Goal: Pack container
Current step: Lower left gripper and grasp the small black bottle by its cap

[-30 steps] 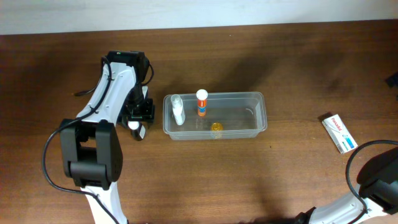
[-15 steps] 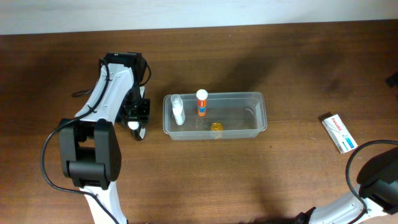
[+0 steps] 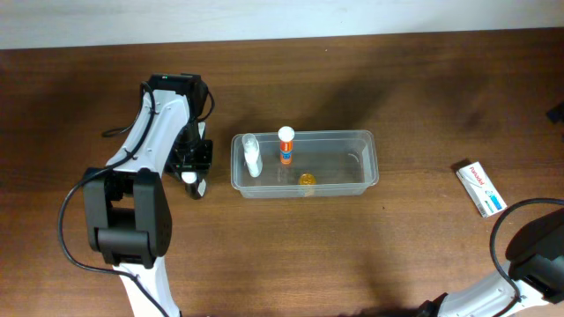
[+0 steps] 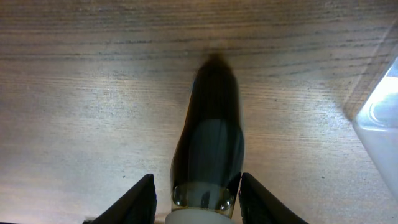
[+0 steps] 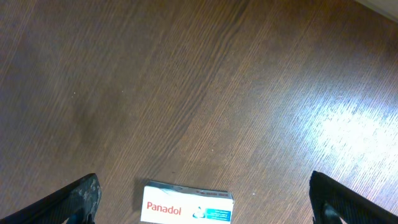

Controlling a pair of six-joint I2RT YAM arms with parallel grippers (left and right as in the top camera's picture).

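The clear rectangular container sits mid-table and holds a white bottle, an upright orange tube with a white cap and a small yellow thing. Its corner shows in the left wrist view. My left gripper is just left of it, pointing down. In the left wrist view its fingers straddle a dark bottle with a white cap standing on the wood; the right finger touches it, the left stands slightly off. My right gripper is wide open above a Panadol box.
The Panadol box lies on the table at the far right, well apart from the container. The left arm reaches in from the lower left. The right arm's base fills the lower right corner.
My left gripper shifted slightly to the left a second ago, then stayed still. The container and its contents have not moved.
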